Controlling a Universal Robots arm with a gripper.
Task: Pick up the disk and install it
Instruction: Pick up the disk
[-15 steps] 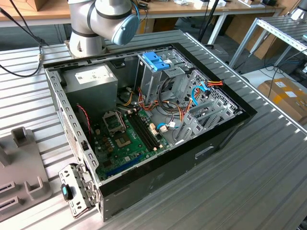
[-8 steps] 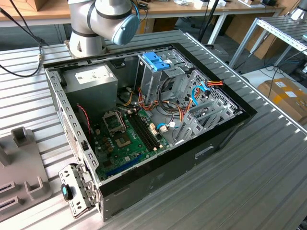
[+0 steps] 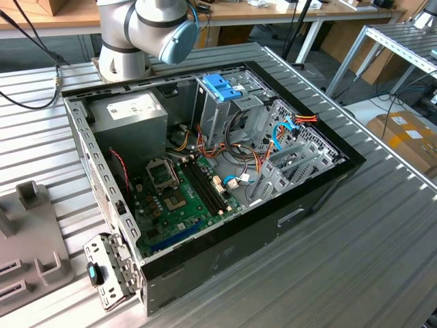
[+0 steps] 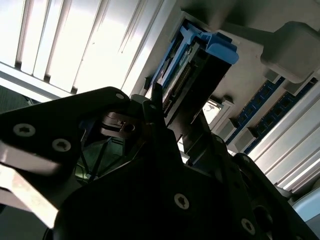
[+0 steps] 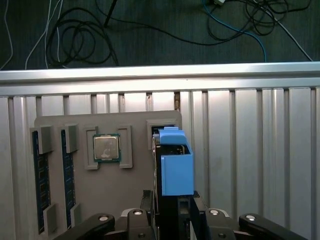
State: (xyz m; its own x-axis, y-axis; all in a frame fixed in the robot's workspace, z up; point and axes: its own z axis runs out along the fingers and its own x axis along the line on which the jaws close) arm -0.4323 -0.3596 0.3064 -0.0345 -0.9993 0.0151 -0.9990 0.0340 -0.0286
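Observation:
The disk (image 5: pixel 173 165) stands on edge in a slot of a grey fixture tray (image 5: pixel 130 195), its blue plastic rail facing the first wrist camera. My gripper (image 5: pixel 172 198) is down over it, one black finger on each flat side, and the jaws look shut on it. In the second wrist view the disk (image 4: pixel 192 65) rises past a thin fingertip (image 4: pixel 156 100) that lies against its side. Whether its lower edge still rests in the slot is hidden.
The tray also holds a processor chip (image 5: pixel 106 148) and two blue memory sticks (image 5: pixel 40 180). The open computer case (image 3: pixel 225 157) holds a metal drive cage with a blue latch (image 3: pixel 222 87), a grey power-supply box (image 3: pixel 130 113), and loose cables. The table edge (image 5: pixel 160 75) runs beyond the tray.

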